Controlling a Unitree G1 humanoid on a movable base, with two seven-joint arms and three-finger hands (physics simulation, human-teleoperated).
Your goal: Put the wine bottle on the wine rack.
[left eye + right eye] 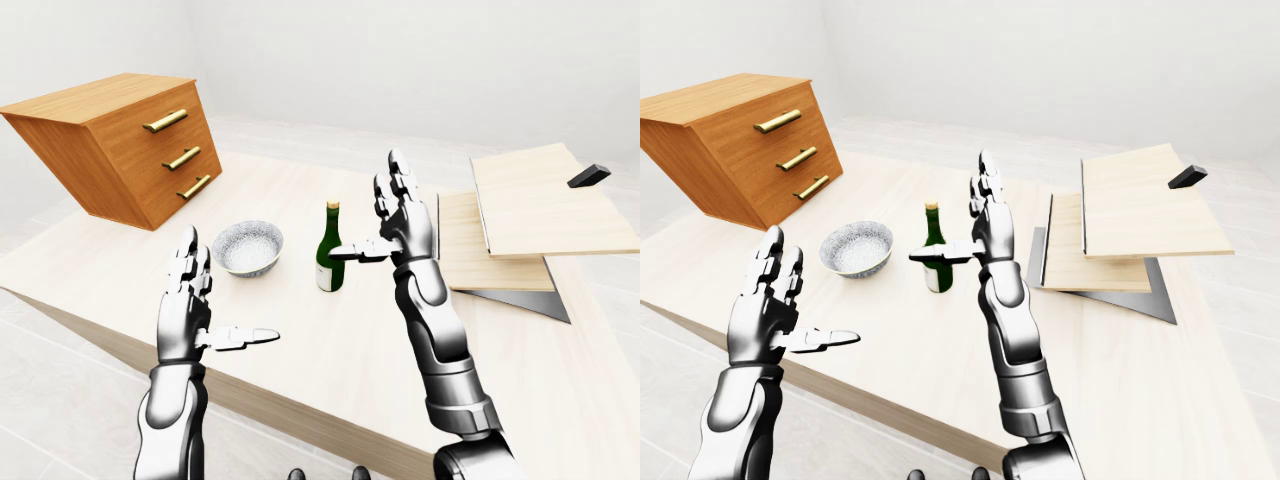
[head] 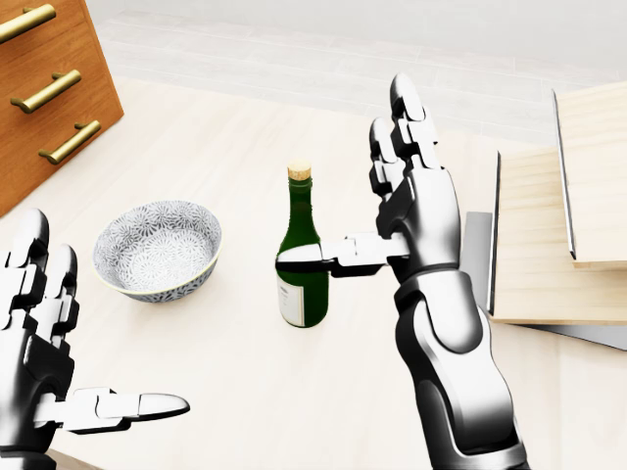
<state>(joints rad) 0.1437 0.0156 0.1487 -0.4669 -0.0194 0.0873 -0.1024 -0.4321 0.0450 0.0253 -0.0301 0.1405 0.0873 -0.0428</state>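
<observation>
A dark green wine bottle [image 2: 299, 220] with a cork stands upright on the pale table [image 2: 225, 147] in the middle of the head view. My right hand [image 2: 355, 191] is open just to the bottle's right, fingers pointing up. Its thumb [image 2: 313, 258] lies across the bottle's body, and the other fingers are not round the glass. My left hand [image 2: 103, 313] is open at the bottom left, well away from the bottle. Pale wooden boards [image 2: 549, 245] are stacked on a grey base at the right; I cannot tell whether they are the wine rack.
A patterned bowl [image 2: 157, 250] sits left of the bottle. A wooden drawer chest [image 1: 125, 140] with brass handles stands tilted at the top left. A small black block [image 1: 588, 176] lies on the upper board. The table's near edge [image 1: 300, 410] runs below my hands.
</observation>
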